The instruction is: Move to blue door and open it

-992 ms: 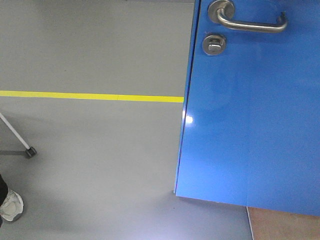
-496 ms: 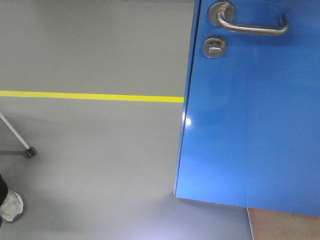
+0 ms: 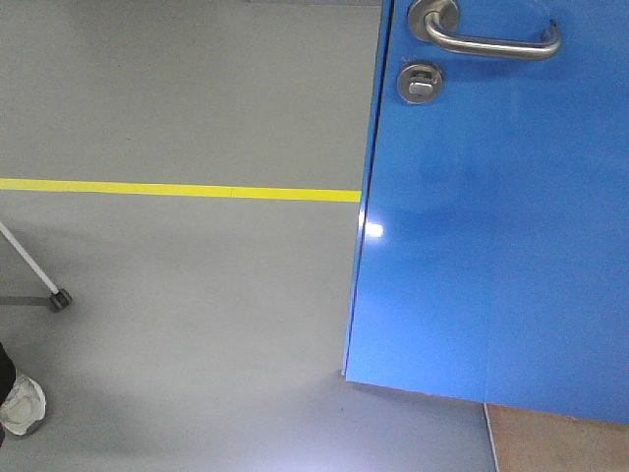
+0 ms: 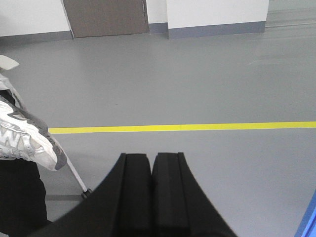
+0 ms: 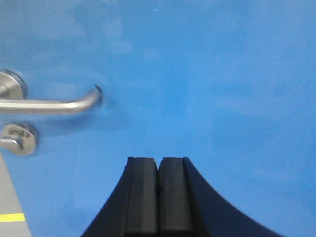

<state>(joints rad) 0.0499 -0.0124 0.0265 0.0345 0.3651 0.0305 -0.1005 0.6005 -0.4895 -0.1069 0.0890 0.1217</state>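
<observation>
The glossy bright-blue door panel (image 3: 491, 216) is gleaming, its silver lever handle (image 3: 486, 37) sitting at twelve o'clock, round silver lock (image 3: 420, 82) just below. Left claw (image 4: 151, 170) and right claw (image 5: 158, 173) are both pressing closed, gripping nothing.

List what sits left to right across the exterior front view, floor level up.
White shoe → caster foot of a white strut → yellow floor line → blue door edge → round lock → lever handle.
</observation>
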